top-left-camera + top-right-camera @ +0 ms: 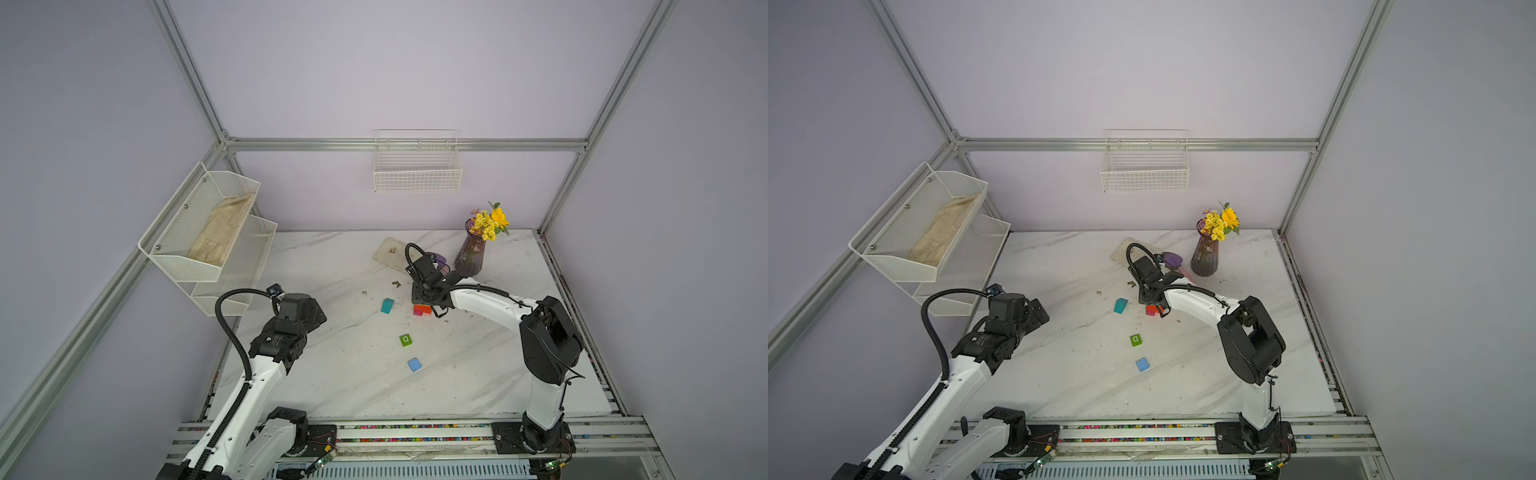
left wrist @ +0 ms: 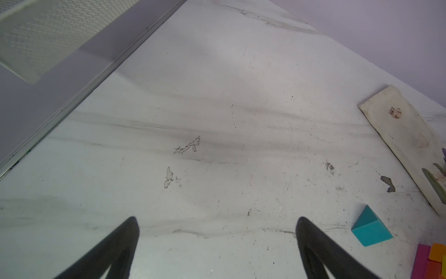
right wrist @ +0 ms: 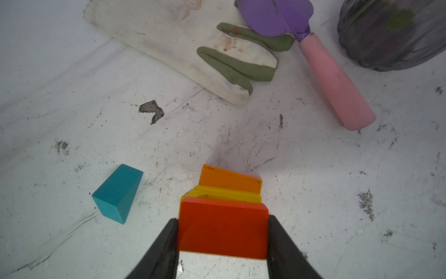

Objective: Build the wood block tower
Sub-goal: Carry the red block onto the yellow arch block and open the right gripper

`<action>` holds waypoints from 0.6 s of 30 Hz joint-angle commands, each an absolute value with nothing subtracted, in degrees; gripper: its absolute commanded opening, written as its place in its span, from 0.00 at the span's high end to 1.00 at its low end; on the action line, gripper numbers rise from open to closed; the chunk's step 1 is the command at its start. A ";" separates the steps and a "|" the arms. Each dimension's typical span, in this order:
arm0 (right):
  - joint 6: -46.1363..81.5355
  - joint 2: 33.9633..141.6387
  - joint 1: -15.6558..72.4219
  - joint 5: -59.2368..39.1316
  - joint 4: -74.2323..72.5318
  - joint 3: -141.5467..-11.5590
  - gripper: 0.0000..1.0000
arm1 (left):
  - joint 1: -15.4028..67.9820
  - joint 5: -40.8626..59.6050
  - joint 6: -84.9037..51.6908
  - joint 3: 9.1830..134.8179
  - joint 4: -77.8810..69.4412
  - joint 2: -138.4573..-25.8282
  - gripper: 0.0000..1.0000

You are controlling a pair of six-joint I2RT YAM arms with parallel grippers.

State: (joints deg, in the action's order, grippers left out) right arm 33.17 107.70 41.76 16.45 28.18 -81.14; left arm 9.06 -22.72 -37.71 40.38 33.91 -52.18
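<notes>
Mid-table, right claw clamped on red block at the short tower, teal block just beside, glove, trowel, vase close behind, green block, blue block nearer the front, left claw gaping, well apart.

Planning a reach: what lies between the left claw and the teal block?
Only bare tabletop between left claw and teal block, per the left wrist view.

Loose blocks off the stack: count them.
3: teal block left of the stack, green block nearer the front, blue block nearest. Others may hide under the right arm.
</notes>
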 commanded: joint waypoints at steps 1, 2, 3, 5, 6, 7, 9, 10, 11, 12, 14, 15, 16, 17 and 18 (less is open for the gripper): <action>33.82 107.81 42.03 16.48 29.82 -82.62 0.54 | 8.88 -22.79 -37.02 38.32 32.26 -52.12 0.00; 33.75 107.89 42.09 16.45 30.01 -82.77 0.54 | 8.92 -22.70 -37.06 38.25 32.26 -52.12 0.00; 33.75 108.03 42.07 16.48 30.10 -82.80 0.53 | 8.88 -22.68 -37.08 38.32 32.26 -52.12 0.00; 33.75 108.16 42.18 16.52 30.32 -82.95 0.51 | 8.88 -22.68 -37.01 38.32 32.26 -52.12 0.00; 33.75 108.19 42.25 16.54 30.32 -83.00 0.50 | 8.88 -22.68 -36.97 38.32 32.33 -52.12 0.00; 33.68 108.24 42.32 16.57 30.41 -83.04 0.49 | 8.92 -22.68 -37.02 38.32 32.26 -52.12 0.00; 33.75 108.28 42.36 16.63 30.40 -83.07 0.47 | 8.88 -22.68 -37.00 38.32 32.26 -52.20 0.00; 33.75 108.32 42.36 16.69 30.45 -83.14 0.47 | 8.88 -22.68 -37.01 38.32 32.29 -52.21 0.00; 33.75 108.36 42.36 16.78 30.54 -83.21 0.46 | 8.88 -22.68 -36.96 38.32 32.26 -52.21 0.00; 33.75 108.46 42.37 16.99 30.73 -83.29 0.43 | 8.88 -22.60 -37.04 38.32 32.26 -52.21 0.00; 33.74 108.63 42.43 17.22 30.94 -83.39 0.40 | 8.88 -22.59 -36.99 38.32 32.26 -52.24 0.00; 33.75 108.67 42.45 17.27 31.02 -83.34 0.38 | 8.88 -22.59 -36.94 38.32 32.26 -52.21 0.00; 33.75 108.72 42.44 17.18 31.03 -83.53 0.37 | 8.88 -22.59 -36.96 38.32 32.26 -52.21 0.00; 33.75 108.73 42.43 17.23 31.00 -83.46 0.37 | 8.88 -22.59 -36.99 38.32 32.22 -52.22 0.00; 33.71 108.86 42.45 17.22 31.03 -83.44 0.36 | 8.88 -22.59 -37.00 38.32 32.23 -52.30 0.00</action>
